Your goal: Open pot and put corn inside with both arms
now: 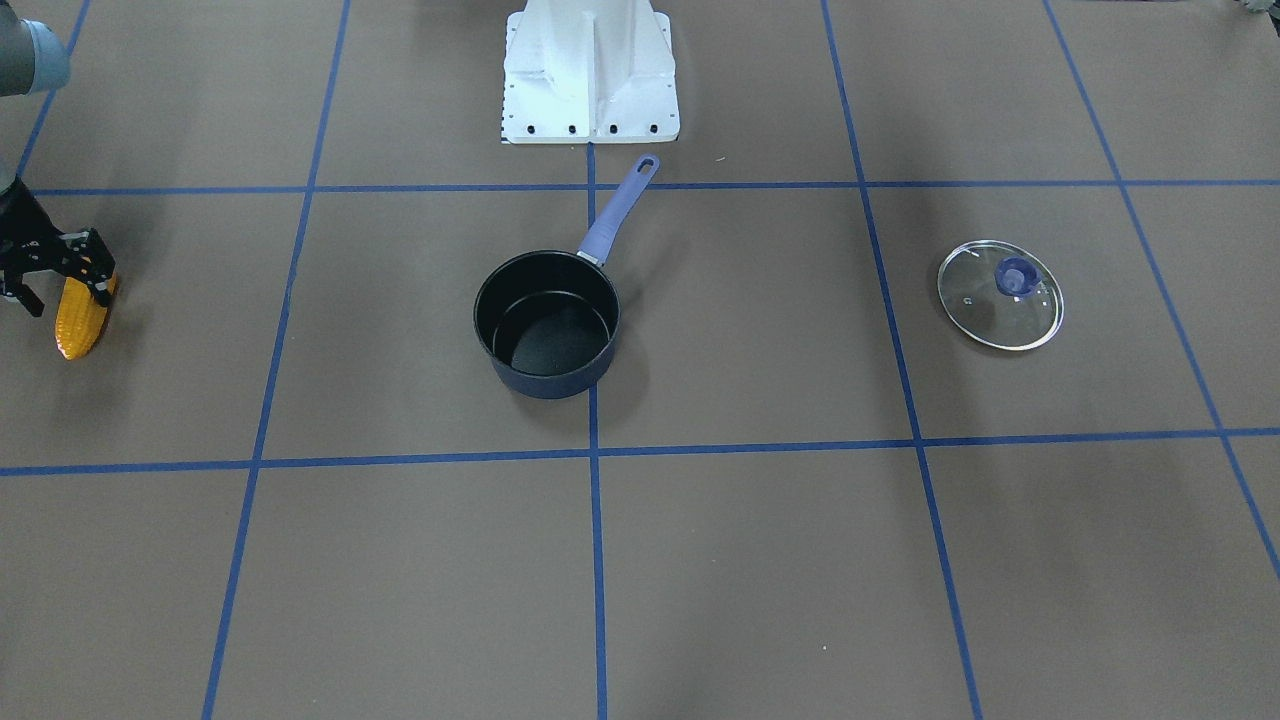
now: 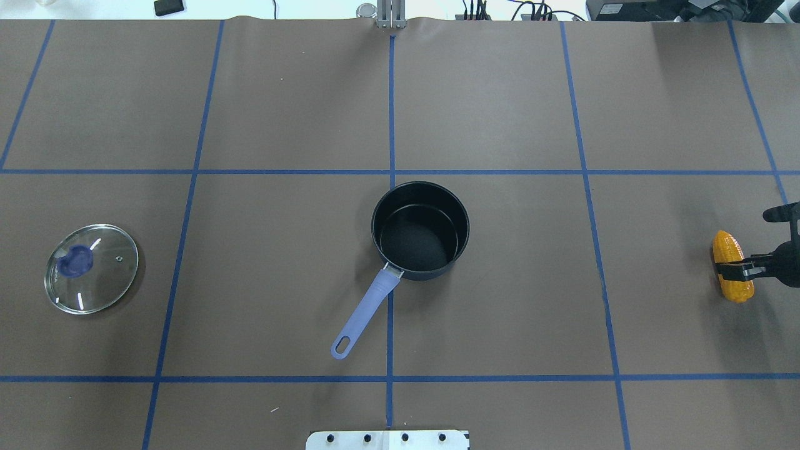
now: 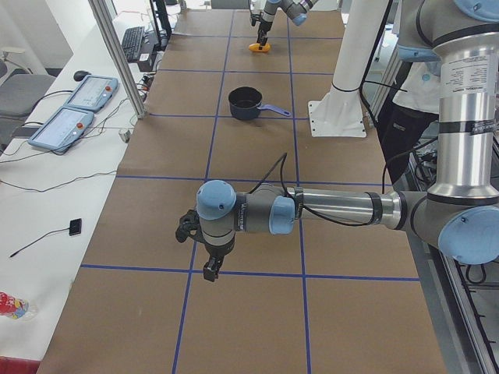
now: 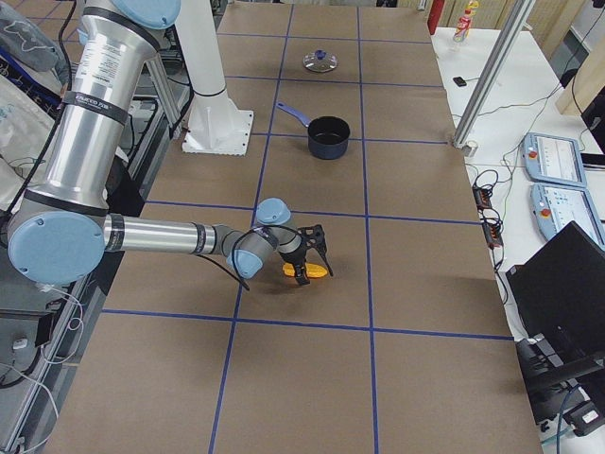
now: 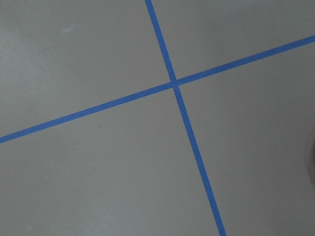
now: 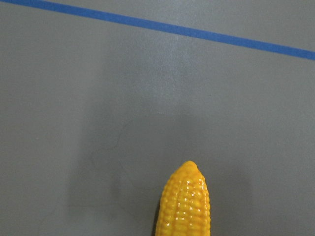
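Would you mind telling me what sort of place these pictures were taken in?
Most likely a robotics lab rather than a kitchen: a brown paper-covered table gridded with blue tape, two grey jointed robot arms by a white pedestal, and blue-edged control tablets on the white side bench.

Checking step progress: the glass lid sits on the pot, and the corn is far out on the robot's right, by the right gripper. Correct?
No. The glass lid is off the pot, lying on the table toward the robot's left; the overhead view shows it. The corn is indeed far out on the robot's right, by the right gripper.
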`<state>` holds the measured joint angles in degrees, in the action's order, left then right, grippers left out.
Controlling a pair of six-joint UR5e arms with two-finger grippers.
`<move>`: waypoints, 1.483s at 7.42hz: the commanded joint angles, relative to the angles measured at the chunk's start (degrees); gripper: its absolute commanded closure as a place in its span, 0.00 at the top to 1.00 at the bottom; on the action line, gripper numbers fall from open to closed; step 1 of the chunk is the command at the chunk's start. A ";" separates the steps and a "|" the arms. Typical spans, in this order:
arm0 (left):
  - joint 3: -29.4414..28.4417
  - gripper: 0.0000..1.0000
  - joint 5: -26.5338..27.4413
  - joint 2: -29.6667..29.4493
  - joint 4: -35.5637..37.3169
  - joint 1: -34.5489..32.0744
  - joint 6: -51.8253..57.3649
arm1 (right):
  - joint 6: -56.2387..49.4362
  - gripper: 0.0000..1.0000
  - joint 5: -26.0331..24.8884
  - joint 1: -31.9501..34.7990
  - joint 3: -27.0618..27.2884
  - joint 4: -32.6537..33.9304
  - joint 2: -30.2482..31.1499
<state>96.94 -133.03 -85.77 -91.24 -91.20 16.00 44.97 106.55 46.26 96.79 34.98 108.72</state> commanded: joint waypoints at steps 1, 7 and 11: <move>0.00 0.99 -0.04 -0.01 -0.08 0.06 0.00 | 0.12 0.00 1.02 -0.38 1.28 -0.44 -0.44; 0.00 0.99 -0.12 -0.01 0.18 0.06 0.00 | 0.12 0.00 9.11 8.23 3.84 22.17 -24.03; -0.09 0.99 -0.12 -0.18 -0.17 0.24 0.00 | 13.08 0.00 6.59 2.47 6.74 42.10 -43.48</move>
<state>96.87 -133.15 -85.87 -91.32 -91.06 16.00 52.49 114.85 51.96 103.26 74.26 70.08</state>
